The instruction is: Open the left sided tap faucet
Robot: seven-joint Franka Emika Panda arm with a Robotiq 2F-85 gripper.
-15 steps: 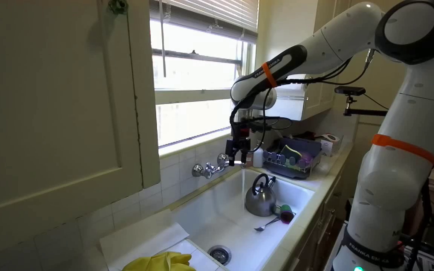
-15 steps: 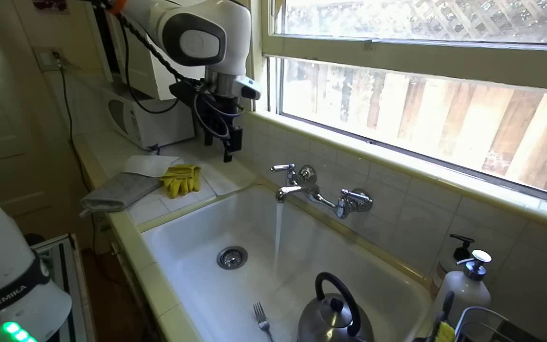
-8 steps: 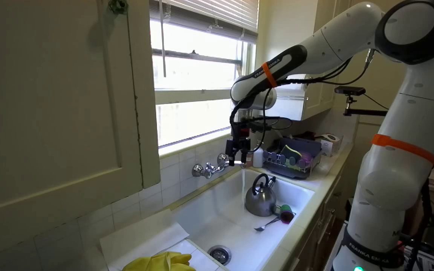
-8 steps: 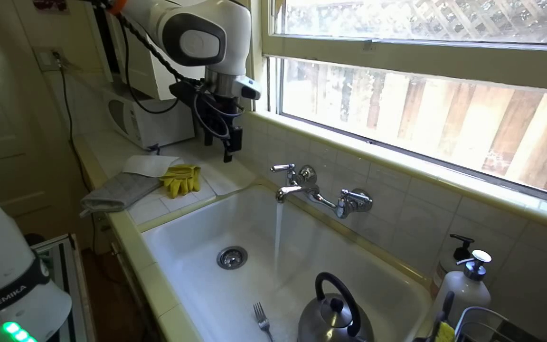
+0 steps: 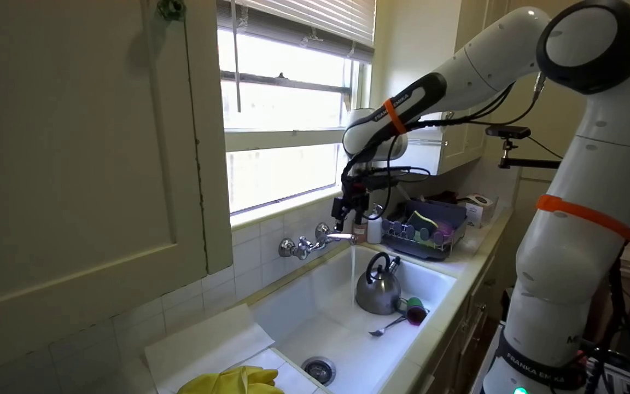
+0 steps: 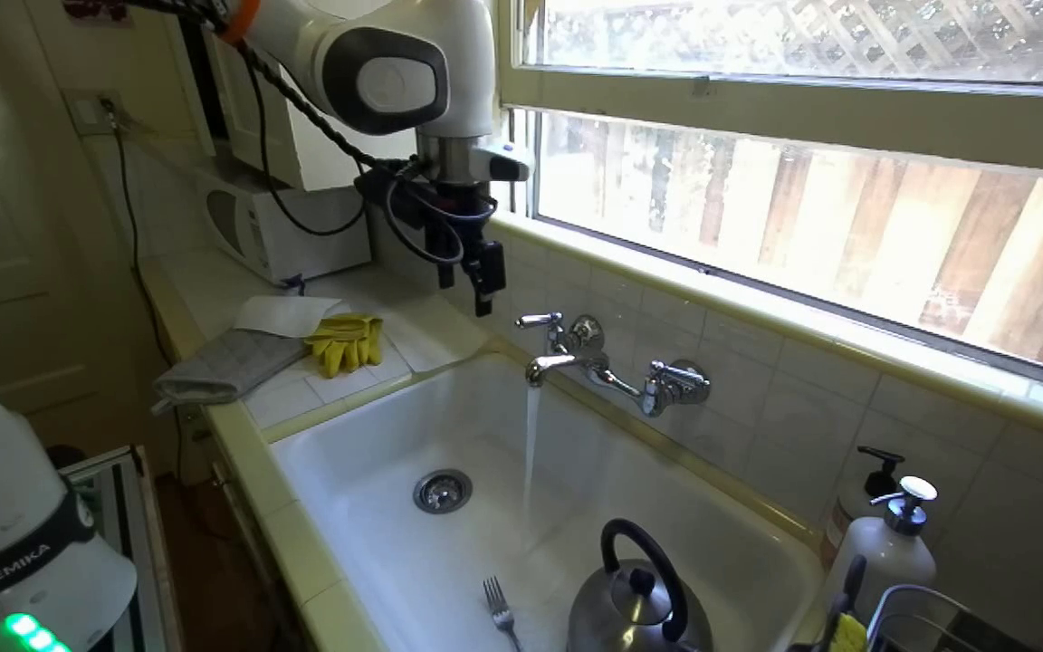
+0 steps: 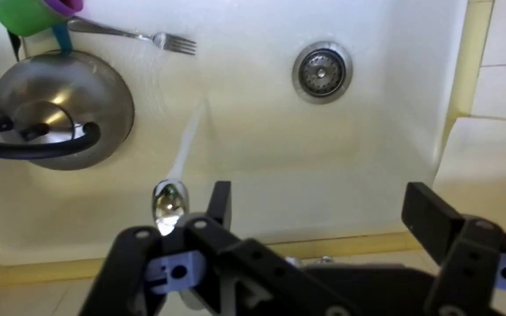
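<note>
The left sided tap faucet handle (image 6: 538,320) is a small shiny lever at the left end of the chrome wall faucet. It also shows in an exterior view (image 5: 302,248). The matching right handle (image 6: 666,373) is at the other end. The centre spout (image 6: 550,362) runs a thin stream of water into the sink; it also shows in the wrist view (image 7: 170,206). My gripper (image 6: 465,295) points down, open and empty, above and to the left of the left handle, apart from it. In the wrist view my gripper (image 7: 316,195) has wide-spread fingers. Bits of chrome (image 7: 324,260) show beyond its palm.
A steel kettle (image 5: 379,295), a fork (image 6: 501,611) and a green cup (image 7: 22,17) are in the white sink (image 6: 368,480). Yellow gloves (image 6: 345,344) lie on the counter. Soap bottles (image 6: 888,552) stand by the wall. The tiled wall and window ledge (image 6: 757,321) are close behind the faucet.
In the last half second the arm has moved: my gripper has shifted toward the faucet in one exterior picture and slightly up in another. It stays open. Water keeps running.
</note>
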